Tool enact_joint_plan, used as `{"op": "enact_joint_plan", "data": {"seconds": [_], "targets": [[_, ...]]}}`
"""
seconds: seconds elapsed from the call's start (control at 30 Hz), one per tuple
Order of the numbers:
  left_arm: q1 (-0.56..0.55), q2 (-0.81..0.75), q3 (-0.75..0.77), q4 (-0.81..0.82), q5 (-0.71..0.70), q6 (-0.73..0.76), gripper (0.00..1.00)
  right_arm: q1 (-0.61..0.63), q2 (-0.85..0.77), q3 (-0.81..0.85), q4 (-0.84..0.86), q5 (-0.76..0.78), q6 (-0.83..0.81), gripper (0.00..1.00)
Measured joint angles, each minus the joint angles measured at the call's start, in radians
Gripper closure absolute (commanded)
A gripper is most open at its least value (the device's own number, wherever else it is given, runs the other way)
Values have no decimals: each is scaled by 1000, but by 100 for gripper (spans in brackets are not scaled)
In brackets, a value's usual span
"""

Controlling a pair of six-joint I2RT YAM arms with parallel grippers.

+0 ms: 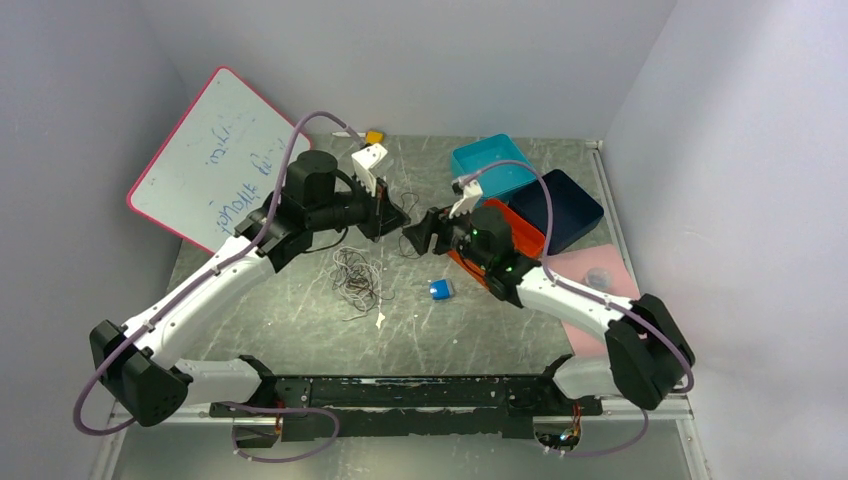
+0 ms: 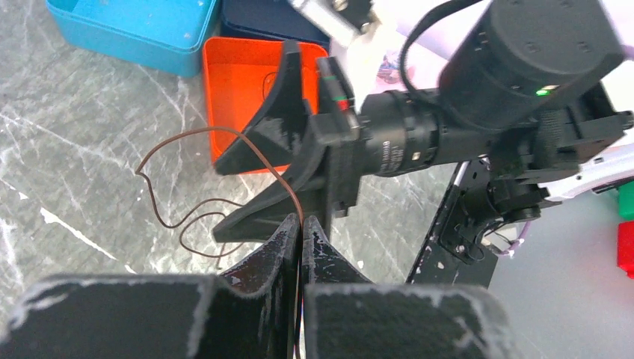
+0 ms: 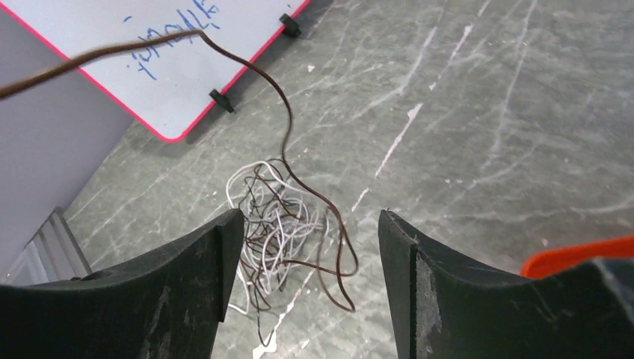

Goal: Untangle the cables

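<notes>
left gripper (image 2: 300, 224): jaws pressed together on a brown wire (image 2: 187, 134), bottom centre of the left wrist view.
right gripper (image 3: 310, 224): jaws spread wide, gripping nothing.
brown wire: curls left from the shut jaws, above the table (image 2: 75, 149), beside the orange tray (image 2: 239, 90).
tangle of cables (image 1: 357, 277): white and dark strands heaped on the table, below and left of both grippers in the top view.
whiteboard (image 1: 215, 150): upper left, leaning.

Not much to read here tbh. The whiteboard (image 1: 205, 165) with the pink rim has a few lines of blue marker scribble, but they're too small and scrawly to make out. There's faint pale print on the black barrel (image 2: 407, 149) in the left wrist view, also unreadable
</notes>
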Motion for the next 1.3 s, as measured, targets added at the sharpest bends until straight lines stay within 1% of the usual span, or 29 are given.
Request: {"op": "enact_joint_plan", "data": {"seconds": [0.13, 0.2, 0.4, 0.53, 0.67, 0.77, 0.83, 0.93, 0.97, 1.13, 1.3], "targets": [[0, 0, 37, -24, 20, -6, 93, -1, 63, 43, 34, -27, -14, 39], [0, -2, 58, -35, 29, -6, 93, -2, 87, 51, 44, -25, -15, 44], [0, -8, 148, -64, 56, -11, 93, -2, 172, 66, 39, 10, 0, 60], [0, -28, 205, -93, 61, -12, 93, -6, 208, 67, 29, 34, 16, 68], [0, -51, 240, -113, 57, -11, 93, -8, 217, 67, 29, 39, 27, 84], [0, -62, 246, -124, 46, -8, 93, -8, 216, 66, 31, 35, 35, 90], [0, -63, 246, -135, 35, -6, 93, -8, 213, 65, 28, 34, 36, 91], [0, -63, 237, -150, 6, -6, 93, -8, 179, 58, 10, 31, 35, 99], [0, -63, 232, -151, -6, -6, 93, -8, 160, 58, 0, 30, 33, 100], [0, -62, 174, -157, -91, -30, 93, -9, 25, 58, -48, 28, 16, 100], [0, -29, 124, -149, -111, -69, 93, -10, -102, 64, -132, 39, -1, 100]]}}
